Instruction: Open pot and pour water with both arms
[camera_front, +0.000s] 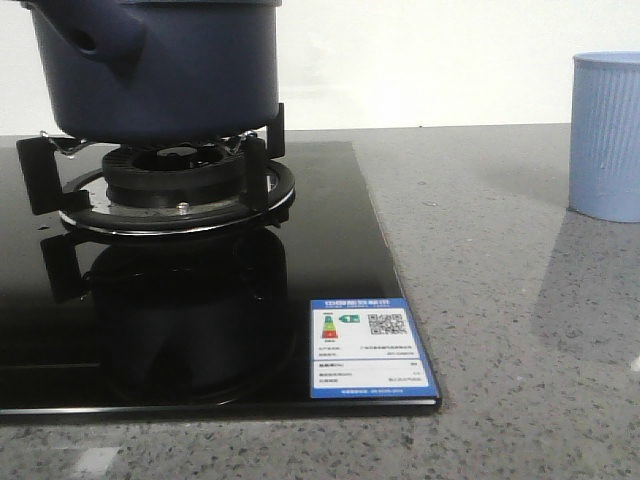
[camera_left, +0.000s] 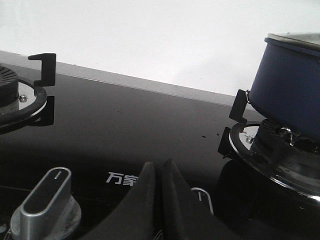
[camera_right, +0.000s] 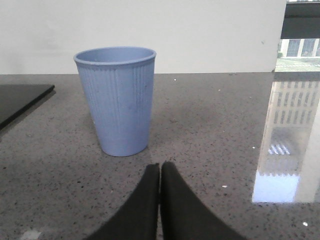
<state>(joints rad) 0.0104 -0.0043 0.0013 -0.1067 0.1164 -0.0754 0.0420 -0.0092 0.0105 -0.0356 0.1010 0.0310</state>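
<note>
The dark navy-blue pot (camera_front: 160, 65) sits on the gas burner (camera_front: 175, 190) at the left of the front view, its stubby hollow handle (camera_front: 95, 40) pointing left; its top is cut off there. In the left wrist view the pot (camera_left: 290, 85) shows with a lid edge (camera_left: 295, 39) on top. My left gripper (camera_left: 159, 166) is shut and empty, low over the black hob, apart from the pot. My right gripper (camera_right: 160, 166) is shut and empty over the grey counter, just short of the pale blue ribbed cup (camera_right: 116, 100). Neither gripper shows in the front view.
The black glass hob (camera_front: 330, 250) carries an energy label (camera_front: 370, 347) at its front right corner. Silver knobs (camera_left: 47, 200) and a second burner (camera_left: 15, 95) show in the left wrist view. The cup (camera_front: 607, 135) stands on the grey stone counter (camera_front: 500, 300) at right.
</note>
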